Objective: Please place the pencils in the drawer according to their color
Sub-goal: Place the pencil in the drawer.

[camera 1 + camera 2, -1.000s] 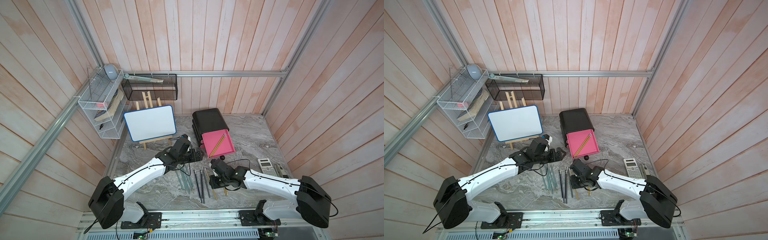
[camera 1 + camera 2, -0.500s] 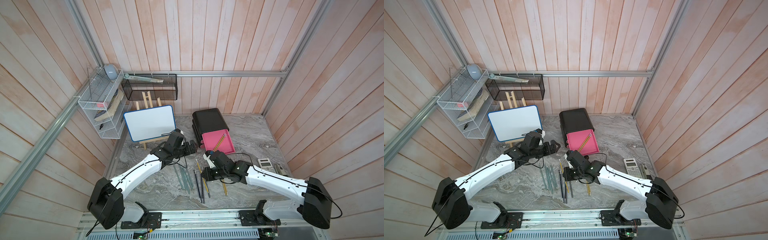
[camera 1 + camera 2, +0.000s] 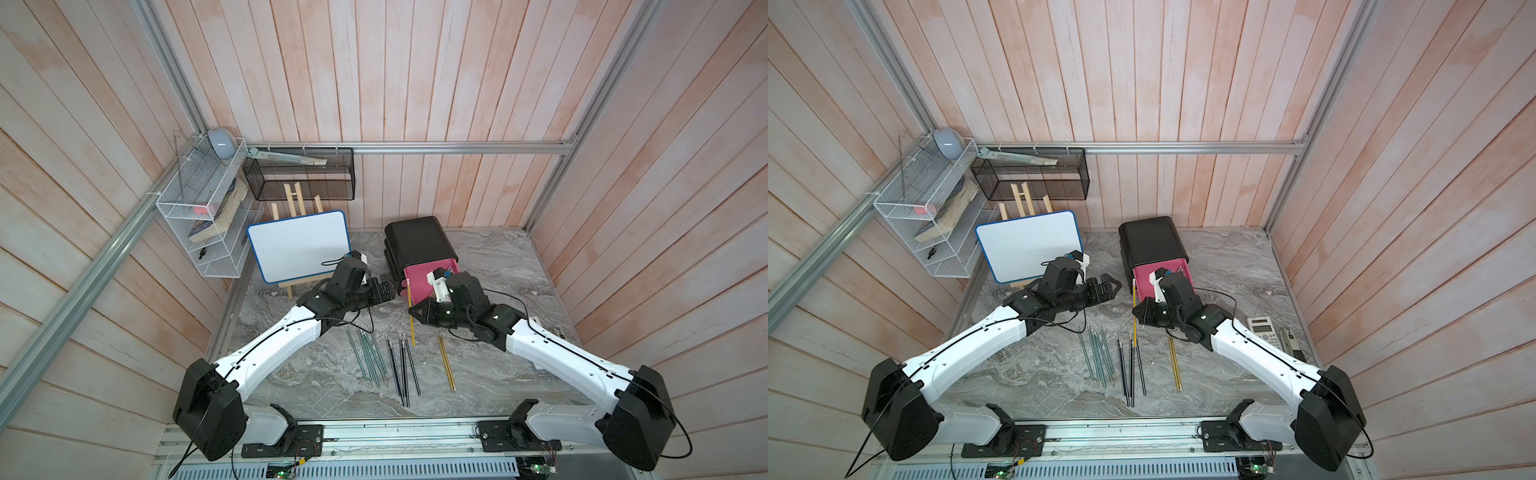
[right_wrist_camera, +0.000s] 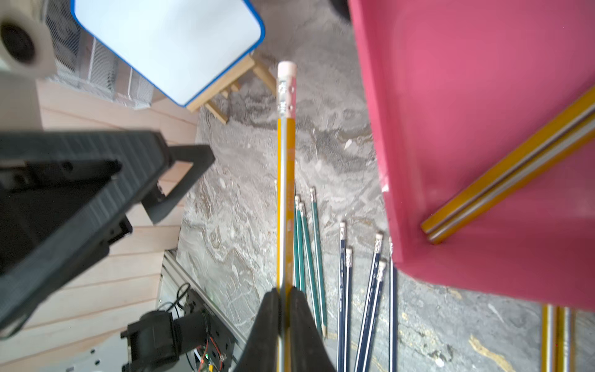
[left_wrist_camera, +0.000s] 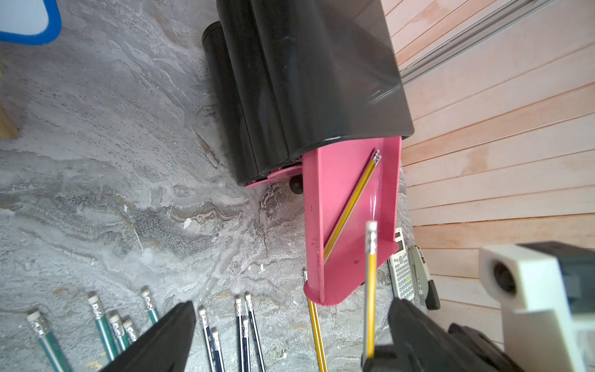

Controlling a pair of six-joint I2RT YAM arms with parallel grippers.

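Note:
The drawer is a black cabinet (image 3: 417, 241) (image 3: 1150, 241) whose top pink tray (image 3: 417, 277) (image 5: 331, 180) (image 4: 467, 128) is pulled out, with two yellow pencils (image 5: 351, 206) (image 4: 515, 186) lying in it. My right gripper (image 3: 415, 312) (image 3: 1139, 312) (image 4: 283, 298) is shut on one yellow pencil (image 3: 410, 316) (image 3: 1135, 309) (image 4: 286, 177), held above the table just beside the tray's left edge. My left gripper (image 3: 390, 289) (image 3: 1115, 286) (image 5: 289, 331) hovers open and empty left of the tray. On the table lie teal pencils (image 3: 368, 353), black pencils (image 3: 401, 365) and two yellow pencils (image 3: 445, 361).
A whiteboard on a wooden easel (image 3: 299, 245) stands behind my left arm. A calculator (image 3: 1262, 328) lies at the right table edge, partly under my right arm. A white wire shelf (image 3: 203, 208) and a black mesh basket (image 3: 299, 178) hang on the walls.
My right gripper has lifted the yellow pencil off the table and carried it back toward the pink tray. My left gripper drew back a little, staying open.

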